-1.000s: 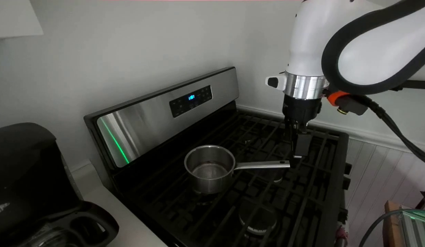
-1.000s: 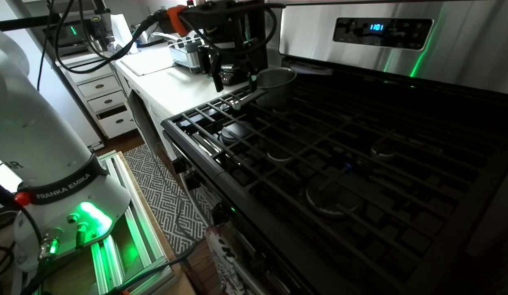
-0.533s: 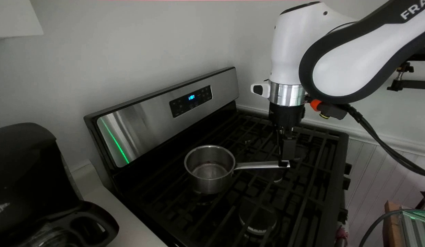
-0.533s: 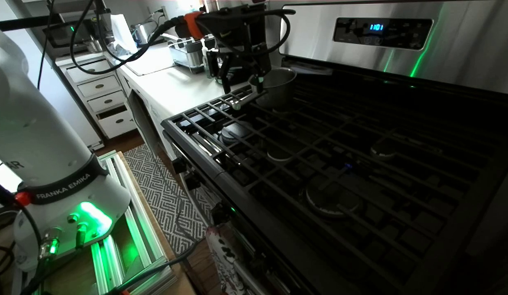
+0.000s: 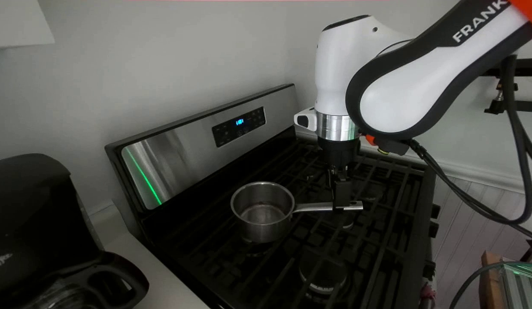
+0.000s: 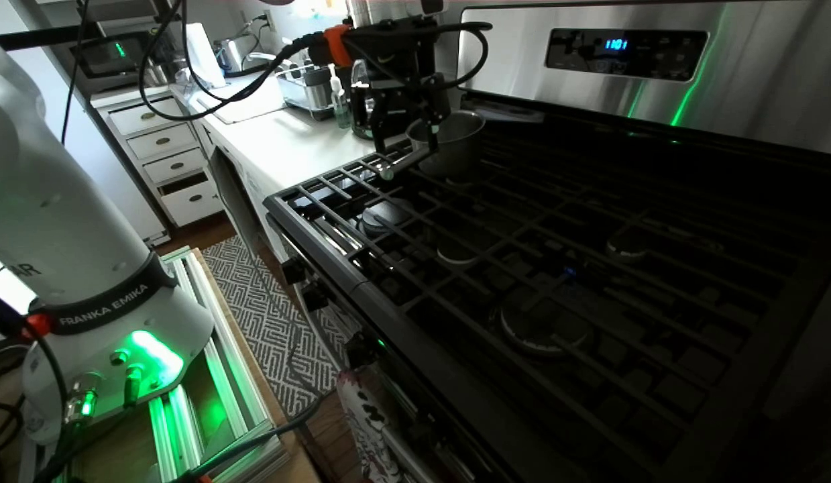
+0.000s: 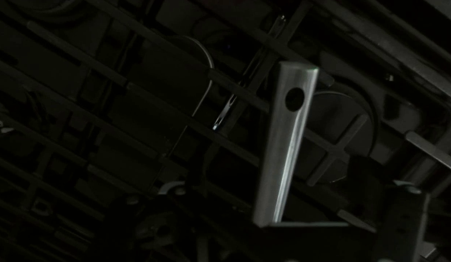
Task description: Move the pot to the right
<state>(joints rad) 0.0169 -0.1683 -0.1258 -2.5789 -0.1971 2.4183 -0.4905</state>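
The steel pot [image 5: 262, 232] stands upright on the stove grate, and it also shows in an exterior view [image 6: 461, 149]. Its long handle [image 5: 311, 207] points away toward the stove's front edge. In the wrist view the handle [image 7: 285, 145] shows with its holed end free, its lower part hidden by dark gripper parts. My gripper [image 5: 341, 205] points down at the outer half of the handle, one finger in front of it. In an exterior view the fingers of the gripper [image 6: 407, 143] stand apart, one on each side of the handle, as far as I can see.
The stove grate [image 6: 522, 268] has several burners. The control panel [image 5: 238, 126] rises at the back. A black coffee maker [image 5: 34, 227] stands on a counter beside the stove. A towel [image 6: 371, 429] hangs at the oven front. The wrist view is very dark.
My gripper has moved from beyond the handle's end inward toward the pot and lower, so it is now at the handle. The pot has not moved. The fingers look equally wide apart.
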